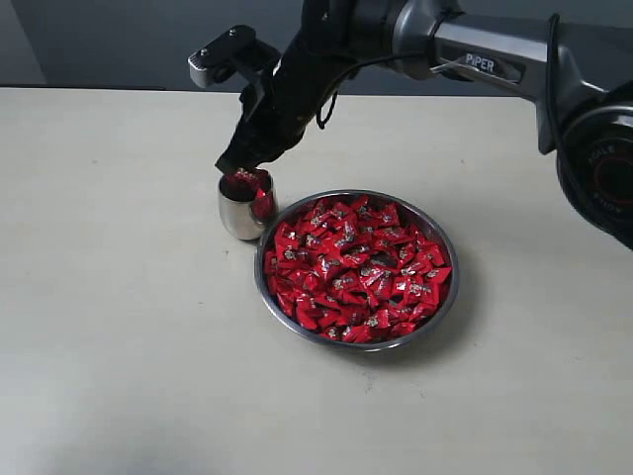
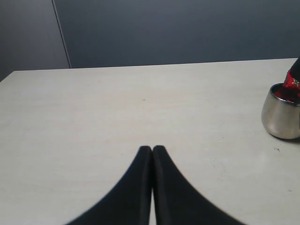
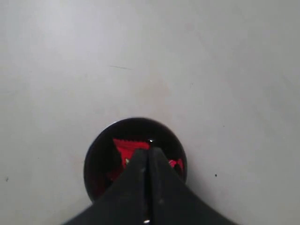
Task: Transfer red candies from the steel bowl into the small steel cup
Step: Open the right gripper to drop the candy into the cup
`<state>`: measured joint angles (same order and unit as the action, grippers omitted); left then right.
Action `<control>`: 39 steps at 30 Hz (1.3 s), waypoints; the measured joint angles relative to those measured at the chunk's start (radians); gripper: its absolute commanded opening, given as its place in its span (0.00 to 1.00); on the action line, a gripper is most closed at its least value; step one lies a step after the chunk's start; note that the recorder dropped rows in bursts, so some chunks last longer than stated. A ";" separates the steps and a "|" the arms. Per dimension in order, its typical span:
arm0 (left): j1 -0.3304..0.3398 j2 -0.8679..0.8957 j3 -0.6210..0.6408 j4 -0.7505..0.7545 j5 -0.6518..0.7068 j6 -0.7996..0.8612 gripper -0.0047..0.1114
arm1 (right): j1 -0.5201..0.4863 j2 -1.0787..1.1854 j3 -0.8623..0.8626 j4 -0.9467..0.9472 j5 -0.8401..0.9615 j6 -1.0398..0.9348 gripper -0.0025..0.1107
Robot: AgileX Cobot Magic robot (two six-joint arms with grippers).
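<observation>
Right fingers (image 3: 138,174) over small steel cup (image 3: 96,158)

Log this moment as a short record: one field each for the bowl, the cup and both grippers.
steel bowl: on the table, full of red candies
small steel cup: upright, close beside the bowl, red candies inside
right gripper: shut, tips at the cup's mouth; unclear whether a candy is pinched
left gripper: shut, empty, above the table, away from the cup
</observation>
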<state>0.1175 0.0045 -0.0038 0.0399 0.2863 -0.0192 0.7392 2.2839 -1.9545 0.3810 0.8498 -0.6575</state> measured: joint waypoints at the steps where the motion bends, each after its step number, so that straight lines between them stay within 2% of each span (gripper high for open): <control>1: 0.000 0.000 0.000 0.000 0.000 0.000 0.04 | 0.000 0.000 0.000 0.000 0.002 0.000 0.02; 13: 0.000 0.000 0.000 0.002 0.000 0.000 0.04 | 0.002 0.000 0.000 -0.006 0.002 0.000 0.02; 14: 0.000 0.000 0.000 0.002 0.000 0.000 0.04 | 0.002 0.000 0.000 -0.006 0.002 0.000 0.04; 19: 0.000 0.000 0.000 0.002 0.000 0.000 0.04 | 0.002 0.000 0.000 -0.006 0.004 0.000 0.30; 21: 0.000 0.000 0.000 0.002 0.000 0.000 0.04 | 0.002 0.000 0.000 -0.006 0.004 0.000 0.34; 33: 0.000 0.000 0.000 0.002 0.000 0.000 0.04 | 0.002 0.000 0.000 -0.006 0.017 -0.003 0.33; 35: 0.000 0.000 0.000 0.002 0.000 0.000 0.04 | 0.002 0.000 0.000 -0.006 0.026 -0.001 0.27; 39: 0.000 0.000 0.000 0.002 0.000 0.000 0.04 | 0.002 0.000 0.000 -0.006 0.048 0.016 0.01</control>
<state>0.1175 0.0045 -0.0038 0.0417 0.2863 -0.0192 0.7409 2.2839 -1.9545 0.3750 0.8974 -0.6413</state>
